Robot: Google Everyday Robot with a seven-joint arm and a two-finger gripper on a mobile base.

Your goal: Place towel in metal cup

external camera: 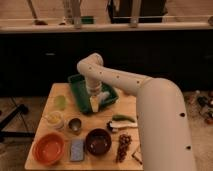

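Observation:
The small metal cup [75, 124] stands upright on the wooden table [127, 107], front left of the green tray [79, 86]. My gripper [95, 101] points down into the tray, at its front part, with the arm bending over from the right. A pale, cloth-like thing, likely the towel [95, 106], shows right at the gripper's tip inside the tray. I cannot tell whether it is held or lying there. The gripper is up and to the right of the cup, apart from it.
On the table are a green cup [60, 102], a pale bowl [54, 119], an orange bowl [48, 148], a blue sponge [76, 149], a dark red bowl [98, 141], grapes [123, 145] and a green vegetable [122, 118]. A dark counter runs behind.

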